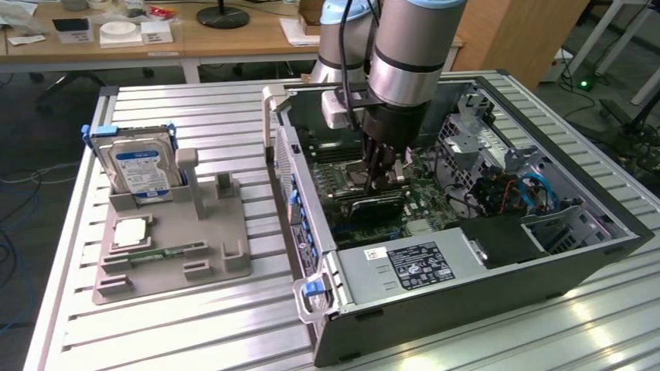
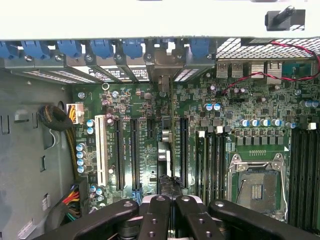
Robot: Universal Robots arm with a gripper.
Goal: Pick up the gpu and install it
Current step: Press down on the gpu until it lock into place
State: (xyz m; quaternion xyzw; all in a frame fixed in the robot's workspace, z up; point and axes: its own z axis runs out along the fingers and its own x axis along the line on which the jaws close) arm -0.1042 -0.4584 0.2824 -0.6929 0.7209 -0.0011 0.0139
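Mid-frame inside the open computer case, the end effector is clamped on the gpu's top edge. The gpu stands edge-on over the motherboard slots, seemingly a light, stiff, fragile card.

Lighting's pretty even and bright, glare on the slatted table near the exterior view's right. Inside the case it's dimmer, and the motherboard looks soft.

I see the gpu standing on edge inside the open case, black card face toward me, lower edge down at the motherboard slots, seen edge-on from the wrist, upright, thin
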